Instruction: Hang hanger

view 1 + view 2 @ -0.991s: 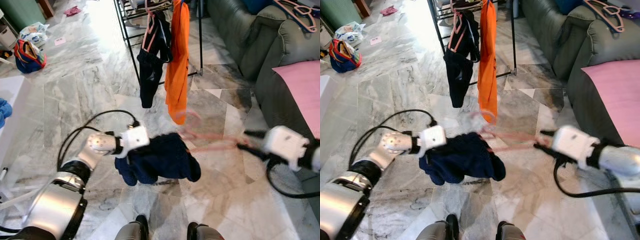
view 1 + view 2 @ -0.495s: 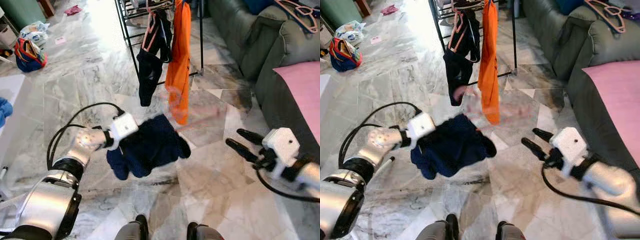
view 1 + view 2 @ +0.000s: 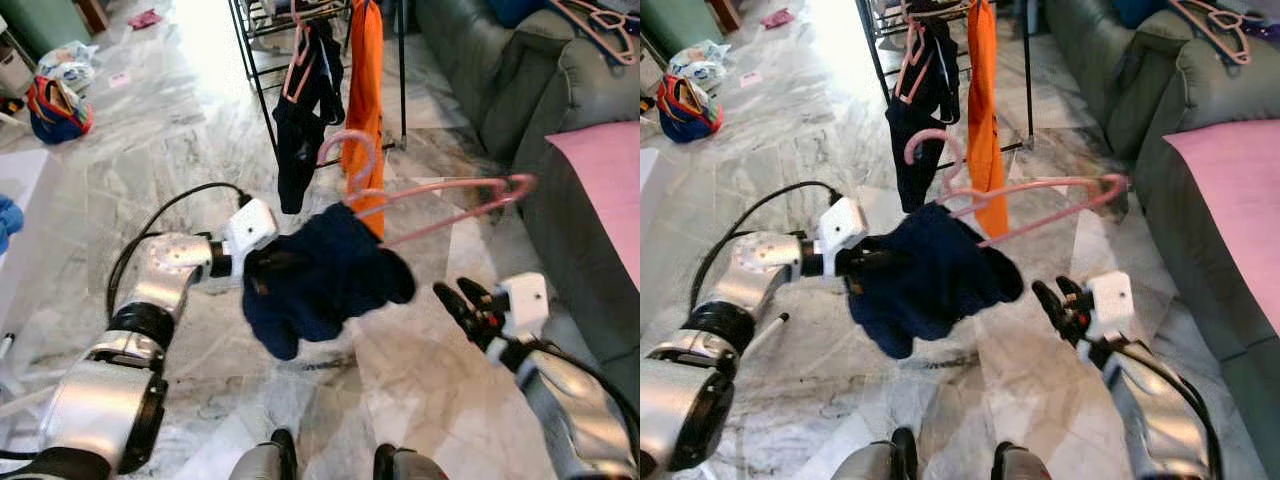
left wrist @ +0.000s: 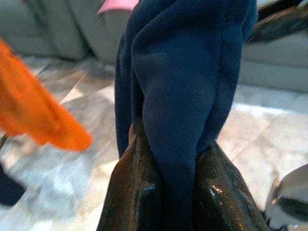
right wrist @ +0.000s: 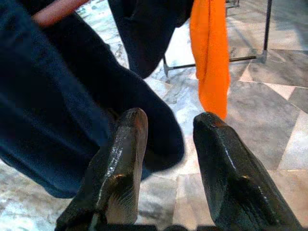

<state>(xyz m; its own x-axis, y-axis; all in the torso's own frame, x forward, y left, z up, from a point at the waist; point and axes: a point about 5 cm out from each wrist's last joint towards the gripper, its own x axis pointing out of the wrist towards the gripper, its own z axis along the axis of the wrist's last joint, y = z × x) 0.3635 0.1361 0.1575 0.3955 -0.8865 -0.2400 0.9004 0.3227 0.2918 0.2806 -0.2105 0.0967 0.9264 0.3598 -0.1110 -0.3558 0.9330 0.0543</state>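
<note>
Short of the drying rack [image 3: 262, 60], left gripper [image 3: 252, 272] pinches navy garment [image 3: 325, 275] on pink hanger [image 3: 440, 198]; right gripper [image 3: 463, 306] empty, fingers apart. Lift hook level, keep pinch firm.

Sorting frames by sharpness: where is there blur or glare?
Left eye view: floor glare washes out near the drying rack; pink hanger fairly sharp. Left wrist view: orange garment soft, navy garment crisp in the left hand. Right wrist view: foreground navy cloth blurred.
</note>
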